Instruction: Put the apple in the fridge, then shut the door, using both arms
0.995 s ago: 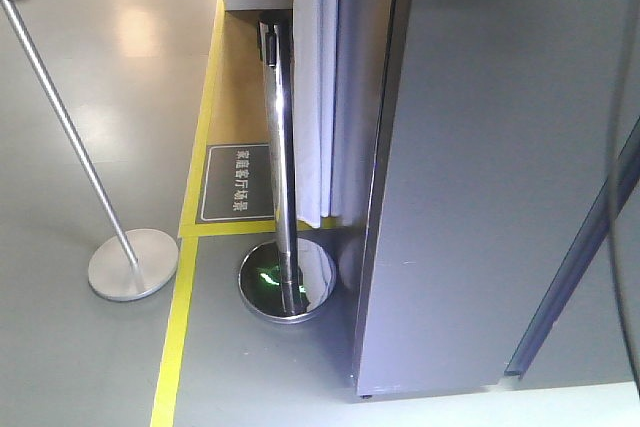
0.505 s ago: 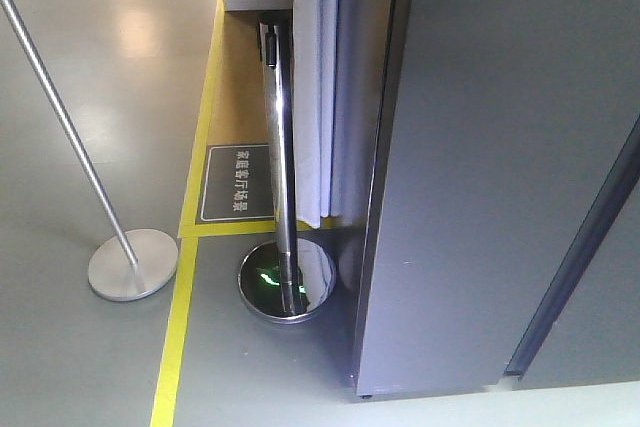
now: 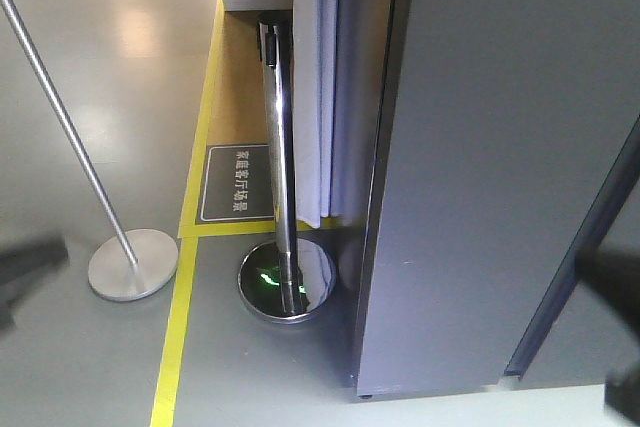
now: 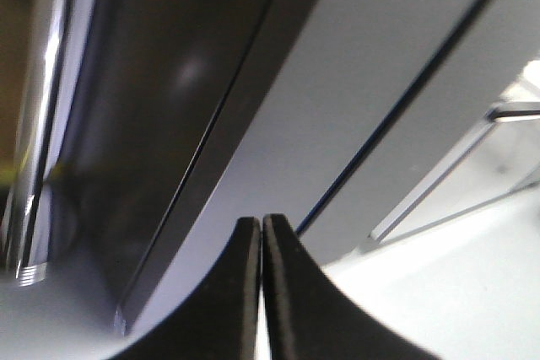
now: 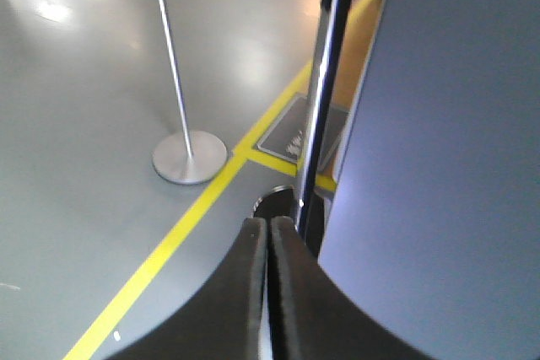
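The apple is out of view in every frame. The fridge (image 3: 500, 147) fills the right of the front view as a tall grey metallic body, and none of its white inside shows. A dark slanted seam (image 3: 590, 237) crosses its lower right; I cannot tell which grey panel is the door. Blurred dark arm parts sit at the lower left edge (image 3: 25, 262) and lower right edge (image 3: 615, 292). My left gripper (image 4: 260, 223) is shut and empty, well away from the grey fridge face (image 4: 354, 82). My right gripper (image 5: 268, 225) is shut and empty, just left of a grey panel (image 5: 439, 166).
A chrome stanchion (image 3: 285, 282) stands right beside the fridge's left edge, and a matte one (image 3: 132, 264) stands further left. A yellow floor line (image 3: 180, 327) and a dark floor sign (image 3: 238, 183) mark the grey floor. A white panel (image 3: 318, 87) hangs behind the chrome pole.
The dark arm part and cable seen at the top corners a second ago left the front view. Blurred dark arm parts have now come in at the lower left and lower right edges.
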Motion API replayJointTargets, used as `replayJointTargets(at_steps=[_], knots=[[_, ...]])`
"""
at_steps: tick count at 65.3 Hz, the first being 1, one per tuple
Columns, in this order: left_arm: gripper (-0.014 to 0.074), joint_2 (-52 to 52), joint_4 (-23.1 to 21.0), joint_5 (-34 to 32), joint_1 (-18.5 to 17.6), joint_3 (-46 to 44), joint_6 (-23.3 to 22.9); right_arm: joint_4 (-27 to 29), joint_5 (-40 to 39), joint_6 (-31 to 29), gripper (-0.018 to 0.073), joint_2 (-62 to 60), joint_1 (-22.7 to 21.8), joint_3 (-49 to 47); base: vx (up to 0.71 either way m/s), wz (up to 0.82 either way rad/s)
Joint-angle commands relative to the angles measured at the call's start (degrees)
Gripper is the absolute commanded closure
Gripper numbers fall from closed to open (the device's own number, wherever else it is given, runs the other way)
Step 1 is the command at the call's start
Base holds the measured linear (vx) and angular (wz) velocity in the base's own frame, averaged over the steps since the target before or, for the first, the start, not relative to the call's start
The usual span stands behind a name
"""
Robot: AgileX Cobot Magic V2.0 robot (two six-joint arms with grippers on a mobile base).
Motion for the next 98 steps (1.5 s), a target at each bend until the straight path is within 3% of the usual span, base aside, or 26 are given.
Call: replayJointTargets(at_steps=[1, 27, 57, 65, 70, 87, 98], knots=[[0.0605, -0.6, -2.7, 3.0, 0.2, 4.1, -0.7, 2.3, -4.5, -0.6, 0.0561, -4.2, -0.3, 3.7, 0.0, 0.0], [0.0605, -0.6, -12.9, -0.7, 0.2, 7.2, -0.7, 2.7, -1.2, -0.6, 0.0562, -10.0, -0.3, 6.7, 0.0, 0.0], [0.0605, -0.6, -13.5, -12.3, 0.2, 7.2, -0.7, 2.7, -1.0, -0.6, 0.0562, -10.0, -0.3, 6.7, 0.0, 0.0], [0.0605, -0.6, -16.0, -15.2, 0.2, 7.2, -0.7, 2.7, -1.0, -0.6, 0.0562, -10.0, -0.3, 6.7, 0.0, 0.0], [0.0605, -0.6, -21.3, -16.1, 0.2, 7.2, -0.7, 2.7, -1.0, -0.6, 0.0562, -10.0, -0.3, 6.7, 0.0, 0.0], [0.0605, -0.6, -52.8, -17.7, 0.2, 7.2, -0.7, 2.7, -1.0, -0.6, 0.0562, -10.0, -0.3, 6.7, 0.0, 0.0], [0.0605, -0.6, -68.1, -19.2, 0.2, 7.2, -0.7, 2.7, -1.0, -0.6, 0.0562, -10.0, -0.3, 6.7, 0.0, 0.0]])
